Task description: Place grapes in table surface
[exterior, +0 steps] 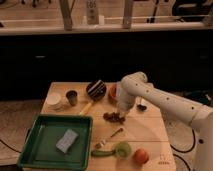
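The small bumpy cluster of dark reddish-purple grapes lies near the middle of the light tan wooden bench, with the white arm's claw just at its one o'clock, its grip impossible to tell.

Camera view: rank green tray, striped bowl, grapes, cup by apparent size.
1. green tray
2. striped bowl
3. grapes and cup: look alike, not ranked.
Gripper is at the grapes.

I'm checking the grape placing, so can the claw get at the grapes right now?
Probably yes. The claw hangs right at the grapes, which lie on the table, and nothing sits between the two.
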